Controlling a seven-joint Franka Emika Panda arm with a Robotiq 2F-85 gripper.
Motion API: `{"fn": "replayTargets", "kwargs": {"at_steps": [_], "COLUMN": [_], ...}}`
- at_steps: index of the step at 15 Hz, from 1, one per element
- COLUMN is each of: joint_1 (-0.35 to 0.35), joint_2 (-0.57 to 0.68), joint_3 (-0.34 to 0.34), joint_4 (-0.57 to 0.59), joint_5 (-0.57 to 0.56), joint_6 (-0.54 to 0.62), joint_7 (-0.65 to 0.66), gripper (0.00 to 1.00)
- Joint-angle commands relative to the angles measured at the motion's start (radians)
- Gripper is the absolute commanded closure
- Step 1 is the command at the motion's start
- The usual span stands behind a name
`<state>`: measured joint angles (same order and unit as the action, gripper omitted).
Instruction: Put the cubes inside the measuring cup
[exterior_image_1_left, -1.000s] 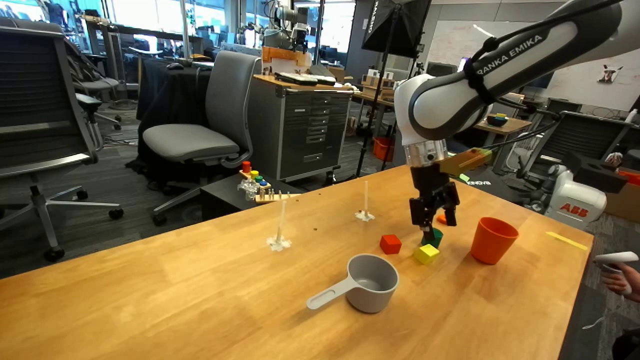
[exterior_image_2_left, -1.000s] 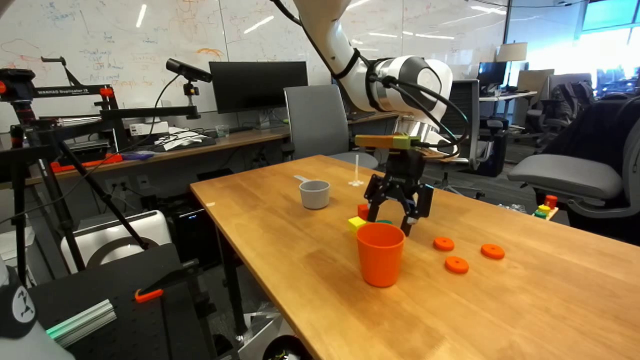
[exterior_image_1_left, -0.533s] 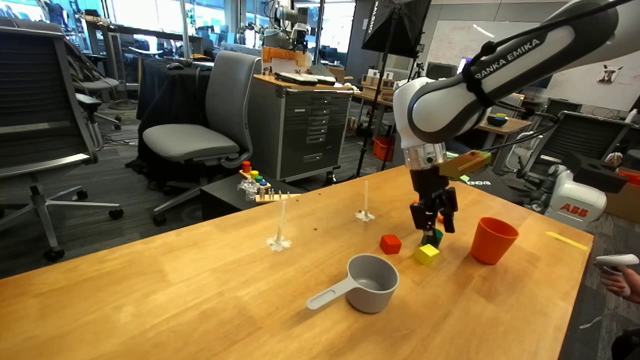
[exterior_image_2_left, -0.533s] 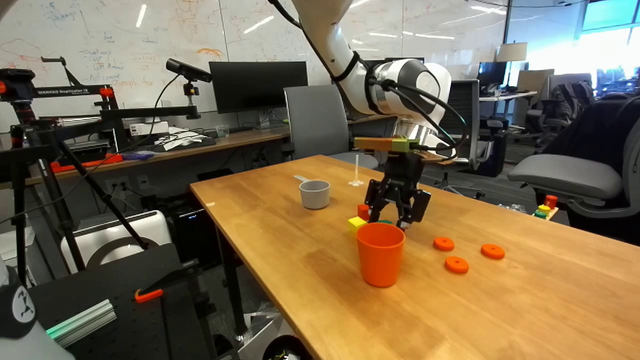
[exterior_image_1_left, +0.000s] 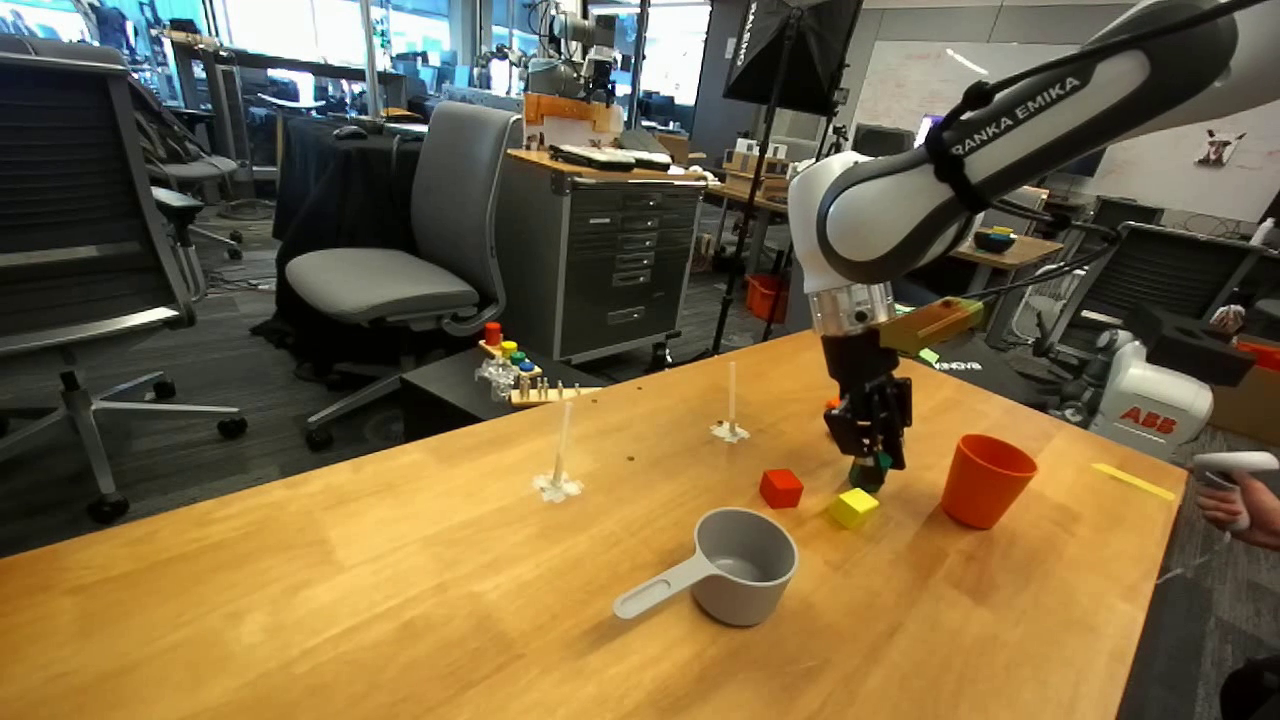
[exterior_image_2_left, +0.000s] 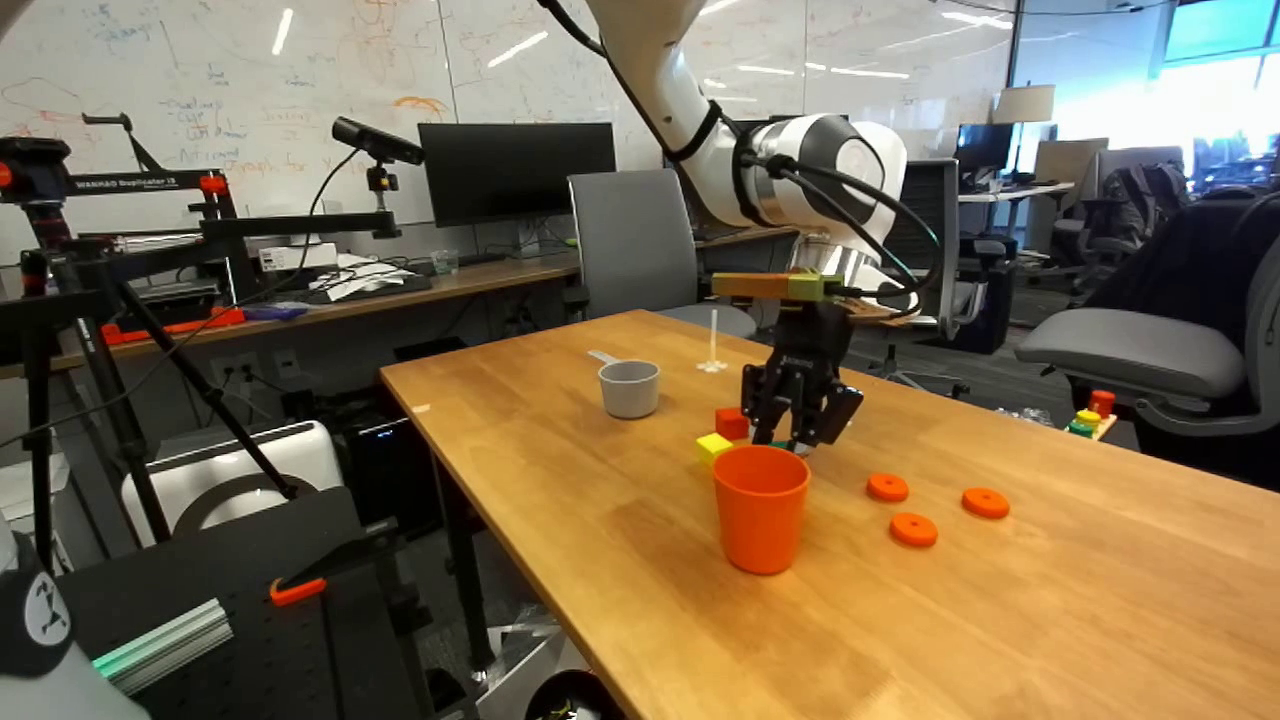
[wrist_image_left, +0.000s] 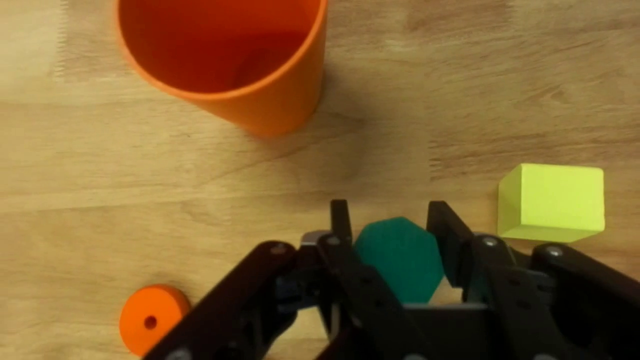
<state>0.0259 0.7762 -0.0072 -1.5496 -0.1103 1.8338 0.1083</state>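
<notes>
A green many-sided block (wrist_image_left: 397, 255) sits between the fingers of my gripper (wrist_image_left: 389, 212), which is shut on it, with a finger close against either side. The yellow-green cube (wrist_image_left: 560, 200) lies just beyond the right finger in the wrist view. Beside it on the table is the red cube (exterior_image_1_left: 781, 488), seen in both exterior views but outside the wrist view. The grey measuring cup (exterior_image_1_left: 740, 602) stands upright near both cubes, its long handle pointing away from the gripper. Its interior looks bare in an exterior view. In both exterior views the fingers and nearby things partly hide the green block.
An orange-red cup (exterior_image_1_left: 985, 492) stands upright close to the gripper. Flat orange discs (exterior_image_2_left: 914, 530) lie on the table past the arm. Thin upright sticks (exterior_image_1_left: 562, 450) are fixed to the tabletop. A person's hand (exterior_image_1_left: 1240, 505) holds a controller beyond the table edge.
The jaws have come together from wide apart to either side of the green block. The arm has shifted only slightly. Both cubes and the measuring cup have stayed put.
</notes>
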Motion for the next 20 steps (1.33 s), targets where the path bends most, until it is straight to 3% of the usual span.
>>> {"fn": "replayTargets", "kwargs": {"at_steps": [1, 6, 10, 15, 20], "joint_1": [0.010, 0.030, 0.084, 0.147, 0.173], "joint_2": [-0.090, -0.233, -0.320, -0.298, -0.245], "joint_3": [-0.009, 0.024, 0.089, 0.162, 0.181], "joint_4": [-0.032, -0.069, -0.078, -0.058, -0.086], "joint_5": [-0.003, 0.006, 0.010, 0.050, 0.082], "joint_6": [0.001, 0.013, 0.005, -0.005, -0.002], "joint_7": [-0.013, -0.040, -0.090, -0.132, -0.146], "gripper": [0.82, 0.82, 0.82, 0.82, 0.82]}}
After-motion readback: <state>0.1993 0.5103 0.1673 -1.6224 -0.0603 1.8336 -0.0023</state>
